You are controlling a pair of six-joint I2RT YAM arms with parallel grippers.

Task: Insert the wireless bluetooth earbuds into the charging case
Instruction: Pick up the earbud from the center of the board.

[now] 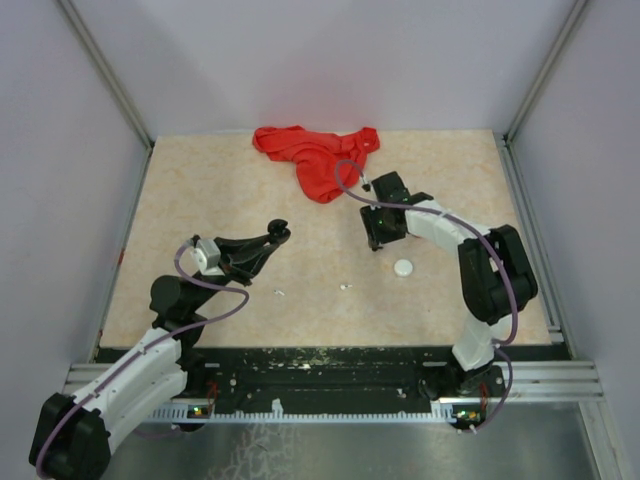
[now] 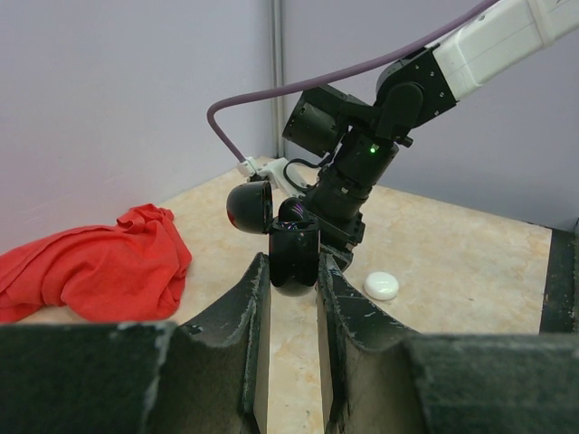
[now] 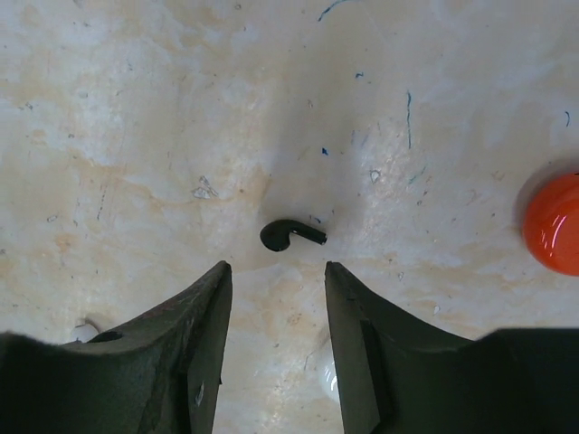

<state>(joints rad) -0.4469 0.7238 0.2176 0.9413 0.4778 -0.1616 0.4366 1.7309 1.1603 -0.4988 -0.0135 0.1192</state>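
My left gripper (image 2: 291, 276) is shut on a black charging case (image 2: 294, 253) with its round lid (image 2: 250, 206) hinged open, held above the table. In the top view this gripper (image 1: 279, 233) is left of centre. My right gripper (image 3: 276, 276) is open and points down at the table; in the top view it (image 1: 381, 240) is right of centre. A black earbud (image 3: 289, 234) lies on the table just beyond its fingertips, apart from both. Two tiny white earbuds (image 1: 279, 293) (image 1: 345, 287) lie near the front.
A closed white case (image 1: 403, 268) lies in front of the right gripper and also shows in the left wrist view (image 2: 381, 286). A red case (image 3: 554, 235) sits at the right edge of the right wrist view. A red cloth (image 1: 315, 155) lies at the back.
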